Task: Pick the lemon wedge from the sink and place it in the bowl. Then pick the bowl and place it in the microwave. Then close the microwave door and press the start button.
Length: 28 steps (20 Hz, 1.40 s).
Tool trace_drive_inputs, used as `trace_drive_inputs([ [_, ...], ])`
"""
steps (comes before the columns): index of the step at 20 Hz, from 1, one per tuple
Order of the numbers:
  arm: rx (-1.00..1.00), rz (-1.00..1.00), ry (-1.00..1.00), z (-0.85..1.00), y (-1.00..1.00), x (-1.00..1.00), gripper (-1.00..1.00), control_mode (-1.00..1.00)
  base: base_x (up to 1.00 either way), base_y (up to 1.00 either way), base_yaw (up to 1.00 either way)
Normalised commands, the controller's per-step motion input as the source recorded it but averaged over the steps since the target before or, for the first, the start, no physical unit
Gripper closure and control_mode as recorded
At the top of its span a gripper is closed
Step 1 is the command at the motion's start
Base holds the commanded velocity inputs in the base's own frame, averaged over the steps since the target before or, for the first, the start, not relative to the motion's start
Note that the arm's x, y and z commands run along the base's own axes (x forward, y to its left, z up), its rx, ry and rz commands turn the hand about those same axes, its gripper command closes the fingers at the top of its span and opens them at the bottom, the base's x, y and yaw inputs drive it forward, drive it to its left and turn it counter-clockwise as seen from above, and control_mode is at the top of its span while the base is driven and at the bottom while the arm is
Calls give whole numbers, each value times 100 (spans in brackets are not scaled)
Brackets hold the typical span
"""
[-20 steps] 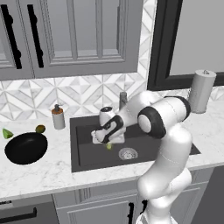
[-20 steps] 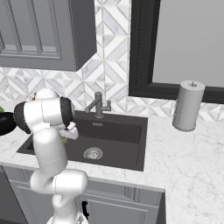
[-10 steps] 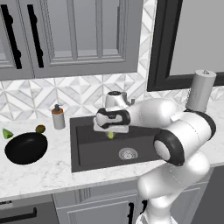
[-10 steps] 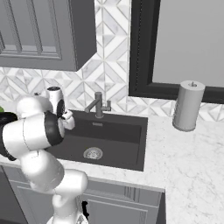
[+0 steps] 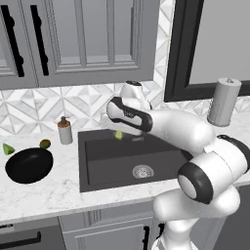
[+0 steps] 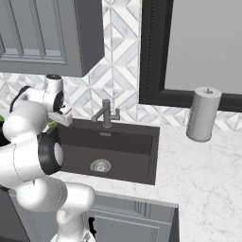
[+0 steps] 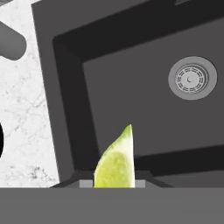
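My gripper (image 5: 118,133) is shut on the lemon wedge (image 5: 118,135), a small pale yellow-green piece held above the back left part of the dark sink (image 5: 122,163). In the hand view the lemon wedge (image 7: 115,161) points up between the fingers of the gripper (image 7: 114,183), over the sink's (image 7: 144,105) left wall. From the right base view the lemon wedge (image 6: 52,125) hangs under the gripper (image 6: 56,122). The glossy black bowl (image 5: 28,165) rests on the counter left of the sink. The microwave is out of view.
A soap dispenser (image 5: 64,131), an olive-brown fruit (image 5: 45,143) and a bright green wedge (image 5: 7,149) stand near the bowl. The faucet (image 6: 106,113) rises behind the sink, whose silver drain (image 5: 142,171) lies in its middle. A paper towel roll (image 5: 223,101) stands far right.
The gripper has risen out of the basin with the lemon wedge and shifted a little left. The arm's elbow has swung out to the right.
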Motion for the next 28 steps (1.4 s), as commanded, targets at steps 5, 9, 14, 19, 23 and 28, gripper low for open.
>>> trace_drive_inputs([
  [5, 5, 5, 16, 81, 76, 0, 100, -100, 0, 0, 0],
  [9, 2, 9, 29, 11, 97, 0, 100, -100, 0, 0, 0],
  [14, 0, 5, 15, 0, 100, 0, 100, -100, 0, 0, 0],
  [19, -10, 0, 0, 0, 97, 0, 100, -100, 0, 0, 0],
  [23, -18, 0, 1, -4, 88, 0, 100, -100, 0, 0, 0],
  [28, -22, 0, 0, 0, 85, 0, 100, -100, 0, 0, 0],
])
